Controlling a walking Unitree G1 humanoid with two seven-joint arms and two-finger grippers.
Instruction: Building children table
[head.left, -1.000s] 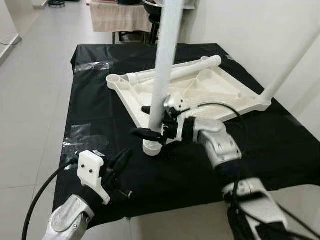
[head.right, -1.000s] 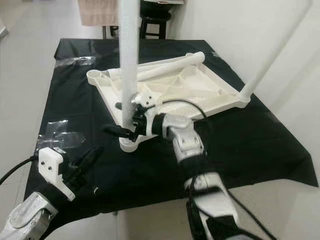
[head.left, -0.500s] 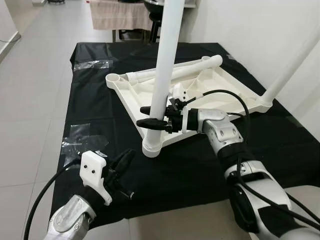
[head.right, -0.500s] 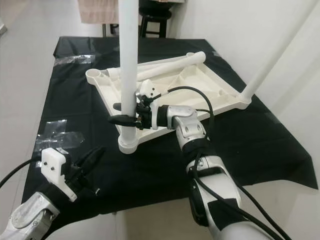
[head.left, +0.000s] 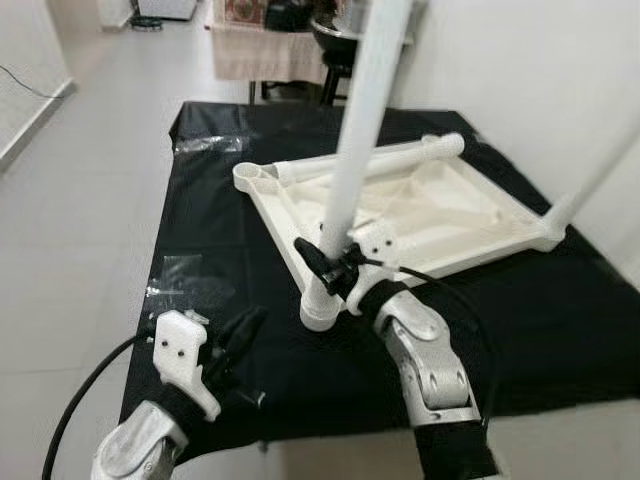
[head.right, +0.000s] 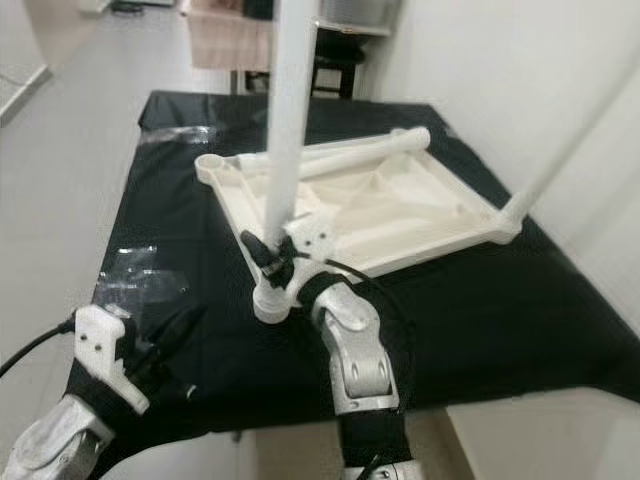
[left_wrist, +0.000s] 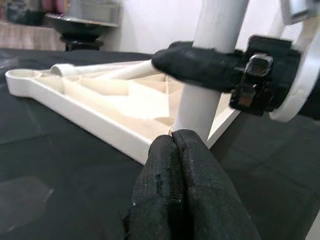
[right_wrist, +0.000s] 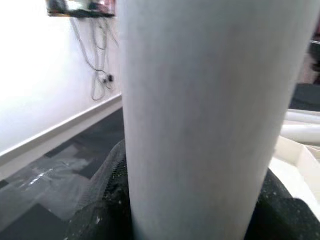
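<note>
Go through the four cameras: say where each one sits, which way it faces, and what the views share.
Left eye view: on the head, looking down at the tabletop on black cloth; both arms show.
Right eye view: the head's other eye, same scene.
Left wrist view: along the left gripper, low over the cloth.
Right wrist view: close against the leg that the right gripper holds.
All share the upright leg.

tabletop (head.left: 440, 215): white; leg (head.left: 355, 160): white; cloth (head.left: 560, 320): black; floor (head.left: 80, 200): pale grey tiles
</note>
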